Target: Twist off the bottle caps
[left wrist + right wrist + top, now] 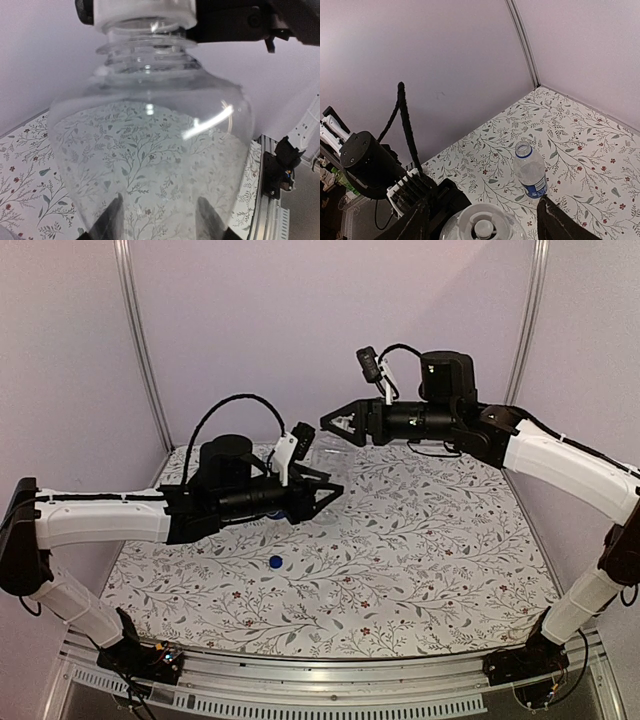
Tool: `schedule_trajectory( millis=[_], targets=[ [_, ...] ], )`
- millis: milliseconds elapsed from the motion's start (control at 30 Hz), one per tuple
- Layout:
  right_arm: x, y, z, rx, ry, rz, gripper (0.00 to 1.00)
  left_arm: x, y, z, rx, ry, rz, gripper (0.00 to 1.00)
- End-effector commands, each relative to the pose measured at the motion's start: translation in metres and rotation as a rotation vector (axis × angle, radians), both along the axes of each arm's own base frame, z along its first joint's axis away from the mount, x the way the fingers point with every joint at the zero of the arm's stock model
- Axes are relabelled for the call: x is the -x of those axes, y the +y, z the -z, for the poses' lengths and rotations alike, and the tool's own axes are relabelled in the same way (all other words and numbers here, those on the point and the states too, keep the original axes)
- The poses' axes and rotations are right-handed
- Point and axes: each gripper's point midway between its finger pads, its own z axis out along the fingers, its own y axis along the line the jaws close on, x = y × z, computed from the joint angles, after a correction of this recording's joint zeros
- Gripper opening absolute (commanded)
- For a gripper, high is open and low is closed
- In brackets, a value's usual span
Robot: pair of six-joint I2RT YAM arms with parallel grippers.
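— Currently noting: left tool [318, 492] is clenching the plain bottle [150, 150] by its body. It appears to be holding the bottle up off the bench [430, 570], neck pointing toward the right arm. White cap [482, 226] is sitting on the neck, threads showing just below it.

— And the right tool [338, 424]?

— Its jaws are straddling the white cap, one on each side. In the right wrist view both fingers [555, 225] are standing clear of the cap, so I am logging it as spread, not pinching.

— Other bottle?

— Pepsi bottle [530, 172] is standing upright on the bench with its mouth open. Blue cap [275, 562] is lying alone on the bench, on the left arm's side. That half is looking done to me.

— So the step in hand is the white cap. How to do it well?

— My judgement: centring the jaws on the cap before pinching, and seating the pads on its side wall rather than on the neck ring. Also lining the wrist axis up with the bottle's axis, so the twist is turning the cap and not levering the bottle. Left tool needs to be squeezing hard enough to stop the body spinning, though thin clear plastic is likely to buckle under too much. Then twisting in short turns and lifting straight off.
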Motion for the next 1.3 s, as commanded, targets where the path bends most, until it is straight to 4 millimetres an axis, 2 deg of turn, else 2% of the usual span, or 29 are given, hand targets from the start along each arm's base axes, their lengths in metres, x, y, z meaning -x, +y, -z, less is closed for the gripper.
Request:
schedule_trajectory(
  millis=[0,100,333,700,800,900,1133,1267],
  targets=[
    [0.0,0.005,-0.009,-0.019,-0.009,0.0,0.67,0.002,-0.006,-0.011,0.011,-0.023,0.002,0.23],
    [0.0,0.006,-0.007,-0.018,-0.007,-0.007,0.56,0.002,-0.005,-0.01,0.007,-0.024,-0.003,0.23],
    [0.001,0.008,-0.002,-0.01,0.004,-0.017,0.48,0.003,-0.002,-0.012,0.006,-0.032,-0.009,0.23],
    [0.006,0.007,-0.002,-0.008,-0.01,-0.038,0.08,0.007,0.003,-0.017,0.01,-0.053,-0.01,0.22],
    [0.014,0.007,-0.006,-0.006,-0.051,-0.087,0.03,0.012,0.004,-0.022,0.014,-0.075,0.02,0.22],
    [0.029,0.005,-0.013,-0.015,-0.109,-0.189,0.01,0.025,0.003,-0.028,0.026,-0.101,0.091,0.23],
    [0.097,-0.005,-0.018,-0.046,-0.285,-0.562,0.02,0.084,0.006,-0.047,0.111,-0.123,0.46,0.24],
    [0.126,-0.017,-0.02,-0.097,-0.345,-0.73,0.02,0.108,0.011,-0.053,0.142,-0.111,0.605,0.25]
  ],
)
